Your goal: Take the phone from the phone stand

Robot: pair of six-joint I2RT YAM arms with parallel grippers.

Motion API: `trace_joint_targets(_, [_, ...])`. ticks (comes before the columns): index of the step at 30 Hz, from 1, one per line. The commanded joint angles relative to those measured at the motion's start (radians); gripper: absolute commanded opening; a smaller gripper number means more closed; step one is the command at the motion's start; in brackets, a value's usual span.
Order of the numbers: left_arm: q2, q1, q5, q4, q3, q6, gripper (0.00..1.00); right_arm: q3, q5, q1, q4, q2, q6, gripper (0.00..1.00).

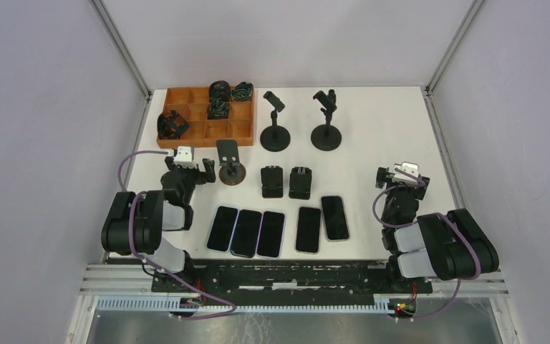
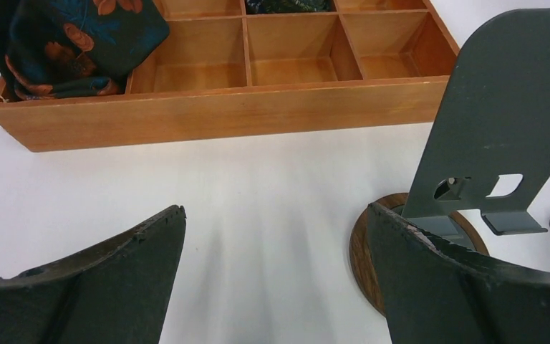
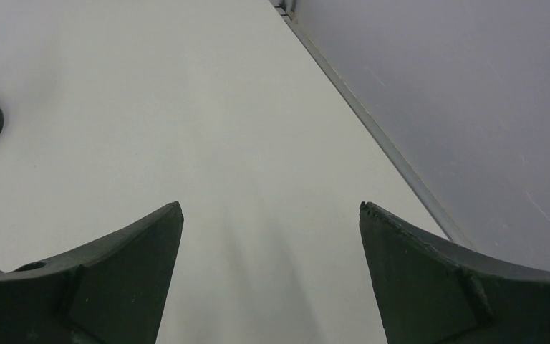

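phones [image 1: 271,233]: five, flat in a row on the near part of the table [image 1: 379,129], just near of the stands | stands [image 1: 230,163]: five, two tall far, two small middle, one wooden-based left | tray [image 1: 199,132]: one, far left | left gripper [image 2: 276,211]: spread wide, holding nothing, beside the wooden-based stand | right gripper [image 3: 271,206]: spread wide, holding nothing, over the table's right side

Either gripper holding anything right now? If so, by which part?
Nothing is held. The left gripper is open with only bare table between its fingers. The right gripper is open too, also over table.
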Motion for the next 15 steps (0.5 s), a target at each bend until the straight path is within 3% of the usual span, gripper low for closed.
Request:
trace_joint_targets(1, [-0.004,-0.002,-0.037,-0.002,0.010,0.006,1.00,-0.129,-0.144,-0.005,0.083,0.014,-0.057,0.98])
trace_joint_targets(15, [-0.011,-0.002,-0.035,-0.004,0.007,0.006,1.00,-0.117,-0.172,-0.039,0.067,0.018,-0.038,0.98])
